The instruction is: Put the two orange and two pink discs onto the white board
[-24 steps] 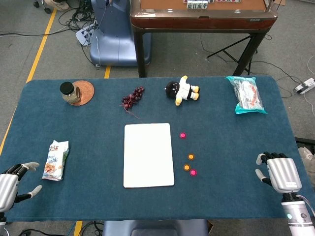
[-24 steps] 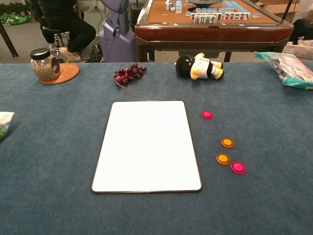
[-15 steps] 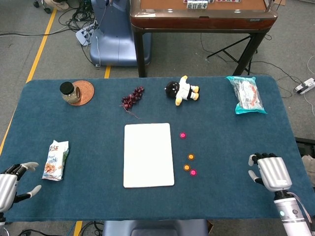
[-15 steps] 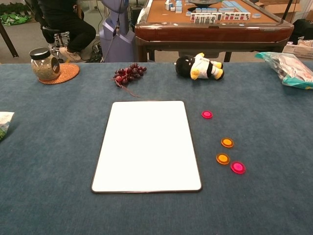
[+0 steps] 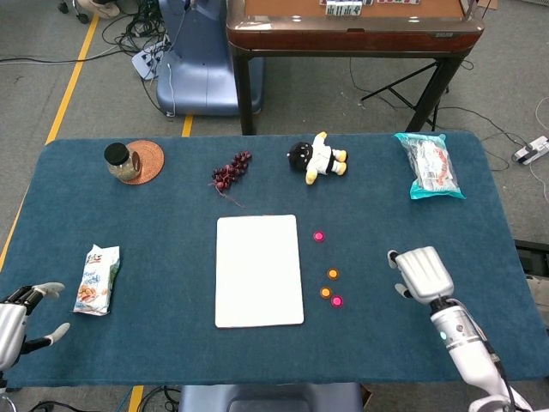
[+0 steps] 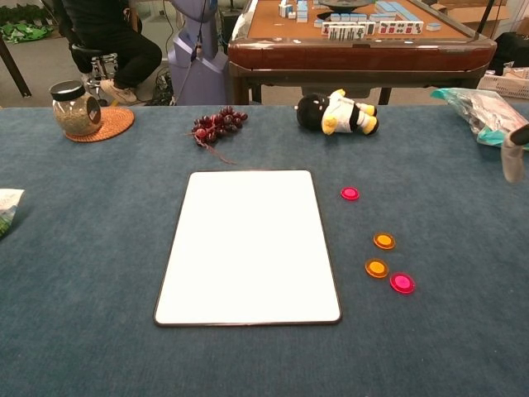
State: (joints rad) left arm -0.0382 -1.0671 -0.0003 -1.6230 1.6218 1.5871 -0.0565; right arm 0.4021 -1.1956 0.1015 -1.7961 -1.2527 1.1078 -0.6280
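Note:
The white board (image 5: 257, 270) (image 6: 248, 248) lies flat in the middle of the blue table. To its right, on the cloth, are a pink disc (image 5: 318, 236) (image 6: 350, 193), two orange discs (image 5: 333, 274) (image 5: 325, 293) (image 6: 383, 241) (image 6: 376, 268), and a second pink disc (image 5: 336, 301) (image 6: 402, 283). My right hand (image 5: 422, 273) hovers right of the discs with its back up, holding nothing; only a fingertip (image 6: 514, 155) shows at the chest view's right edge. At the front left corner my left hand (image 5: 17, 322) is empty, fingers apart.
Along the far edge stand a jar on a woven coaster (image 5: 123, 161), a grape bunch (image 5: 232, 170), a plush toy (image 5: 316, 159) and a snack bag (image 5: 429, 165). A small snack packet (image 5: 97, 279) lies at front left. A mahjong table (image 5: 352, 26) stands behind.
My right hand has moved left from the table's right edge toward the discs. The left hand has slipped slightly lower. Discs and board have not moved.

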